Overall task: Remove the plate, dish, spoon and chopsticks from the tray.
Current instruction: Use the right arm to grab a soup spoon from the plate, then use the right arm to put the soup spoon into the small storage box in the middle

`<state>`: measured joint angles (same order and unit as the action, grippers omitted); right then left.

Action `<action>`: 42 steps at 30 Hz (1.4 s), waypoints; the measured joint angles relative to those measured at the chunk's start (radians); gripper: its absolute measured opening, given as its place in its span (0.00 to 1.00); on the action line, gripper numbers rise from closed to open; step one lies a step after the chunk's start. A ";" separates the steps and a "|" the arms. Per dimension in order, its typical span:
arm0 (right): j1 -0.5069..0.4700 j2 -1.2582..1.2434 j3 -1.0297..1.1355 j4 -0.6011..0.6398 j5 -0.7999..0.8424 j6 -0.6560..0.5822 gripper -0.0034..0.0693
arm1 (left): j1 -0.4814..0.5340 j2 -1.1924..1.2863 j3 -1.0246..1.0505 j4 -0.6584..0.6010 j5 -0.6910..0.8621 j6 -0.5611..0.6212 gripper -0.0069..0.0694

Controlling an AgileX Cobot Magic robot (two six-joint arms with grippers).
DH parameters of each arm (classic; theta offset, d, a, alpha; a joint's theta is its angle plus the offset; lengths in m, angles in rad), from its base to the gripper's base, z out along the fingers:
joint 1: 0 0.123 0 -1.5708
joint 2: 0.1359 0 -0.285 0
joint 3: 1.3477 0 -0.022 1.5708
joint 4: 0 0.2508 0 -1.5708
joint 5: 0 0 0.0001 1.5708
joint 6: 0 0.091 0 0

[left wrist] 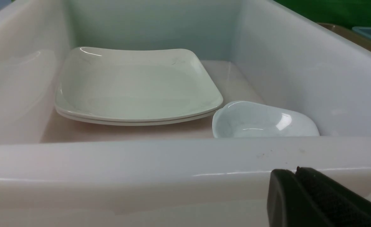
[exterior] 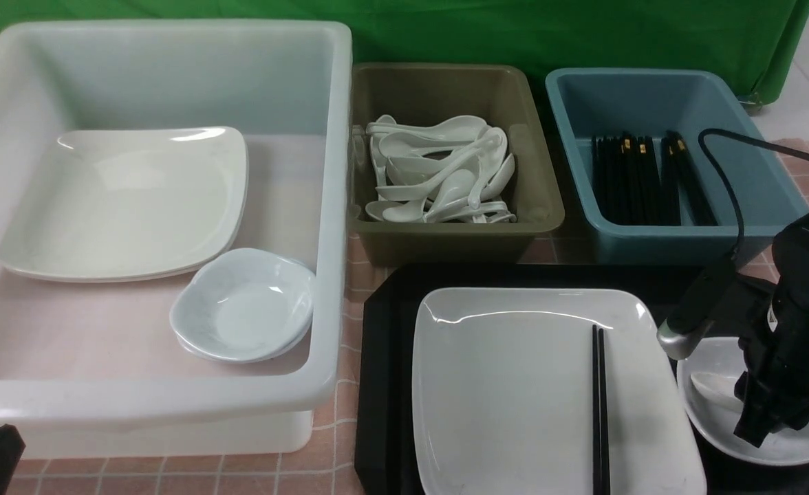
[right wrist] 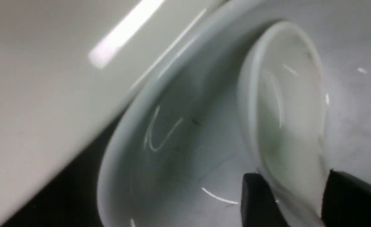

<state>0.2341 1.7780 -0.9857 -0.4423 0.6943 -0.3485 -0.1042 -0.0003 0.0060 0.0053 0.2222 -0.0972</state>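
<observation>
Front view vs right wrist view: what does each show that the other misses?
Front only: chopsticks lying on the plate; white bin, olive tub and blue tub behind. Right wrist only: the right gripper with its jaws either side of the spoon, contact unclear. Both: plate, dish with the spoon in it, tray, right gripper.

A large glossy white square plate (exterior: 514, 392) is lying flat across the middle of the black diamond-textured plastic tray (exterior: 384, 385), carrying a pair of thin black chopsticks (exterior: 599, 412) lying side by side toward the tray's right. At the tray's right end a small shallow white dish (exterior: 717, 423) is sitting upright, cradling a white glossy soup spoon (exterior: 710, 386) lying hollow-up.
</observation>
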 joint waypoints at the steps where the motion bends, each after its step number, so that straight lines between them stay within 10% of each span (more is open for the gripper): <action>1: 0.000 0.006 -0.003 0.008 0.000 0.001 0.51 | 0.000 0.000 0.000 0.000 0.000 0.000 0.12; 7: 0.000 0.026 -0.003 0.048 -0.003 0.003 0.44 | 0.000 0.000 0.000 -0.005 0.001 0.000 0.12; 13: 0.000 0.026 -0.026 0.073 0.056 0.008 0.16 | 0.000 0.000 0.000 0.000 0.001 0.000 0.12; 29: -0.001 -0.098 -0.356 0.386 0.406 0.062 0.15 | 0.000 0.000 0.000 -0.005 0.001 0.000 0.12; 42: 0.110 -0.060 -0.453 0.843 -0.227 -0.091 0.15 | 0.000 0.000 0.000 0.000 0.002 0.000 0.12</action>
<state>0.3437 1.7180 -1.4384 0.4002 0.4672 -0.4391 -0.1042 -0.0003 0.0060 0.0053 0.2243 -0.0972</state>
